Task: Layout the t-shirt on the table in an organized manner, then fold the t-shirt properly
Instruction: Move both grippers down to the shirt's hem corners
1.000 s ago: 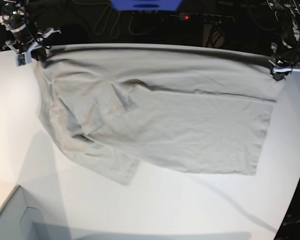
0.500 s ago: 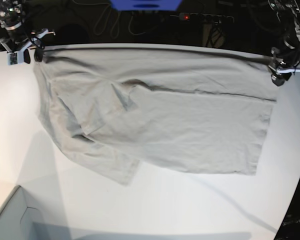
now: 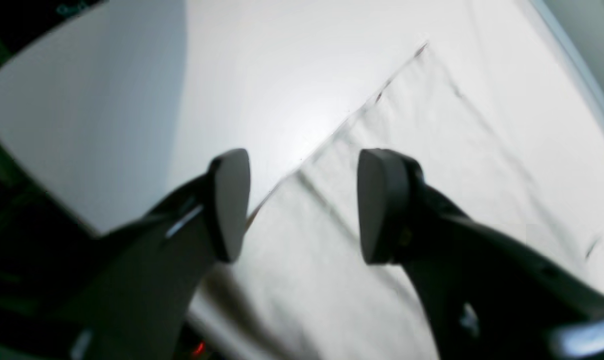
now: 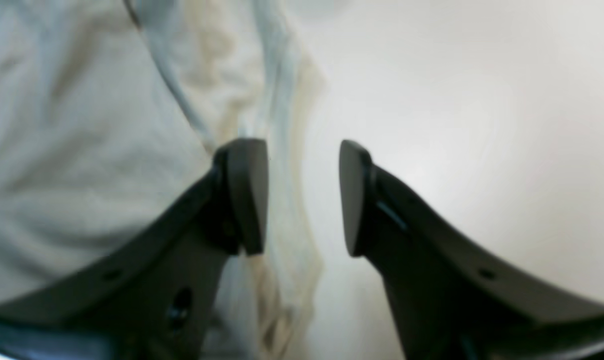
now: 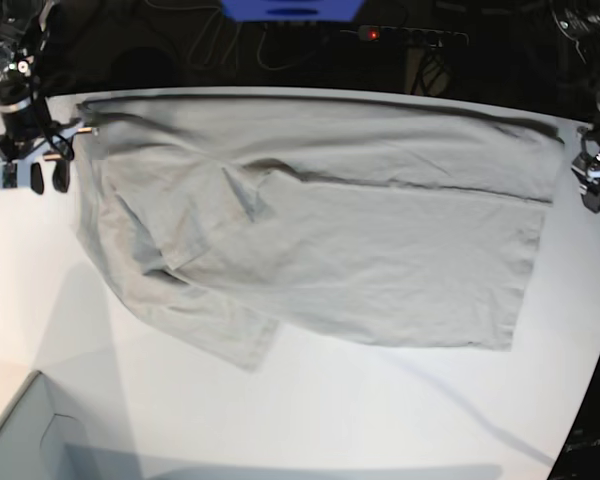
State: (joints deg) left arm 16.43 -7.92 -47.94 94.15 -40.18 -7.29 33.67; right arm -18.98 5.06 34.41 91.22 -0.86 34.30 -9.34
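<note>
The beige-grey t-shirt [image 5: 360, 230] lies spread wide across the far half of the white table [image 5: 330, 400], with a folded-over sleeve and creases at its left. My right gripper [image 5: 45, 175] hovers just off the shirt's left end, open and holding nothing. In the right wrist view the shirt's rumpled edge [image 4: 286, 125] lies below my right gripper [image 4: 302, 197]. My left gripper [image 5: 592, 195] hangs open beyond the shirt's right end. In the left wrist view the shirt's hem [image 3: 432, 175] and bare table [image 3: 231, 75] show beneath my left gripper [image 3: 302, 205].
A pale grey box corner [image 5: 20, 440] sits at the front left. Behind the table's far edge are dark cables, a blue object [image 5: 290, 8] and a power strip with a red light [image 5: 372, 34]. The table's curved edge [image 5: 585, 400] runs down the right.
Both grippers have opened and let go of the shirt's far corners, then drawn outward and toward the front. The shirt's far edge now rests on the table.
</note>
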